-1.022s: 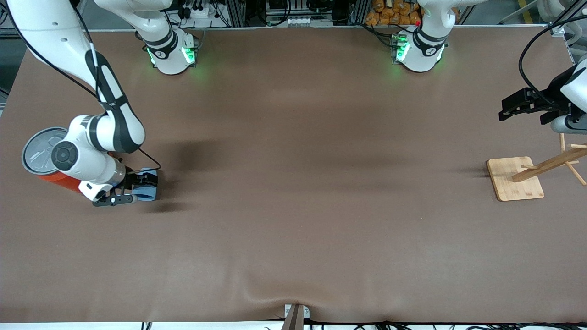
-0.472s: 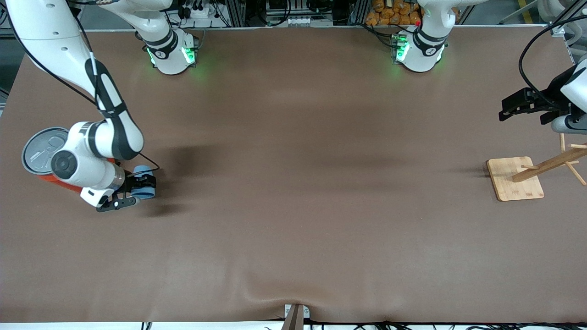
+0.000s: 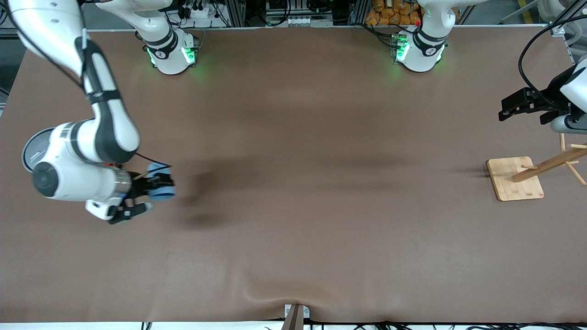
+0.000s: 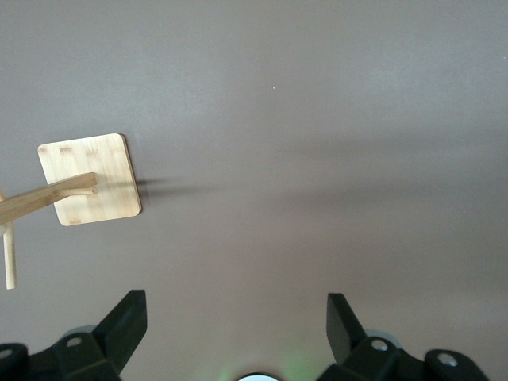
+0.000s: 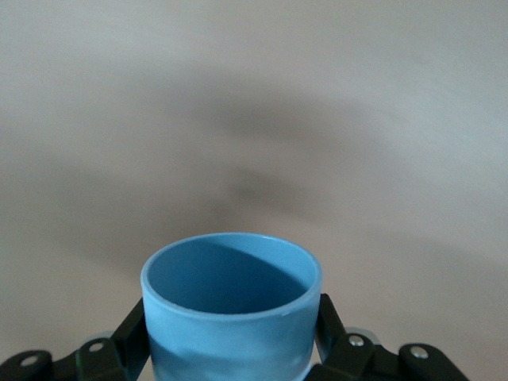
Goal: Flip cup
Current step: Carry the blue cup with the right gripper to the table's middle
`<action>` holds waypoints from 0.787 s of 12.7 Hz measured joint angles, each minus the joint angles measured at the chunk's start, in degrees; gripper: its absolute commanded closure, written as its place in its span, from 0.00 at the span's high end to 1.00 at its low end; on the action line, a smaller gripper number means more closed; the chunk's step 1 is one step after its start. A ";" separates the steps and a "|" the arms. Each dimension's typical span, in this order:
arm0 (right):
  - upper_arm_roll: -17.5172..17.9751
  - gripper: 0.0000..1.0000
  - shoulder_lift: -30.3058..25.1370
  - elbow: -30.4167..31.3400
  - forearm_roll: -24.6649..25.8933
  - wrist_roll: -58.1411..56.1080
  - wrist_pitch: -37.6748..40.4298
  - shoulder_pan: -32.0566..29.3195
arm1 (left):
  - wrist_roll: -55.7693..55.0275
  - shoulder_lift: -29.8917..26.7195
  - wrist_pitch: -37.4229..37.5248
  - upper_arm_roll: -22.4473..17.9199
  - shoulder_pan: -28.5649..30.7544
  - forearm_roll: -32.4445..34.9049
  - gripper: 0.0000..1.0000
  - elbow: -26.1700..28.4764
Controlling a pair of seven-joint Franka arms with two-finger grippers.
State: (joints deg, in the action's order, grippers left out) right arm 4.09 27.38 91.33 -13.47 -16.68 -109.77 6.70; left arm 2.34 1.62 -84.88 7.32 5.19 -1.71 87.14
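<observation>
The small light-blue cup (image 3: 163,185) hangs above the brown table near the right arm's end, casting a shadow beside it. My right gripper (image 3: 153,189) is shut on it, one finger on each side of its wall. In the right wrist view the cup (image 5: 230,321) fills the space between the fingers (image 5: 133,332), and its darker blue mouth faces away from the wrist. My left gripper (image 3: 517,108) waits open and holds nothing at the left arm's end of the table; its fingers (image 4: 127,313) stand wide apart over bare table.
The grey lid of the orange can (image 3: 28,147) peeks out from under the right arm. A wooden stand with a square base (image 3: 514,178) (image 4: 89,178) and slanted pegs stands below the left gripper.
My right gripper has closed on the cup, lifted it off the table and carried it a little toward the table's middle. The left arm has not moved.
</observation>
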 measured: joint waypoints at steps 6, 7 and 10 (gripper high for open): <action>10.21 0.00 7.15 -11.12 6.45 1.19 -7.91 8.91 | 0.00 0.00 0.00 0.01 0.01 0.00 1.00 -0.03; 10.42 0.00 8.45 -11.88 8.95 -1.16 -10.98 11.59 | 0.00 0.00 0.00 0.01 0.01 0.00 1.00 -0.04; 10.54 0.00 10.72 -12.77 18.45 -9.55 -14.83 18.29 | 0.00 0.00 0.00 -0.02 0.02 0.00 1.00 -0.04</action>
State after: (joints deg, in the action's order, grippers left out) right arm 14.63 38.11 78.56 4.99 -26.23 -124.60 24.99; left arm 2.34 1.62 -84.88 7.30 5.22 -1.71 87.10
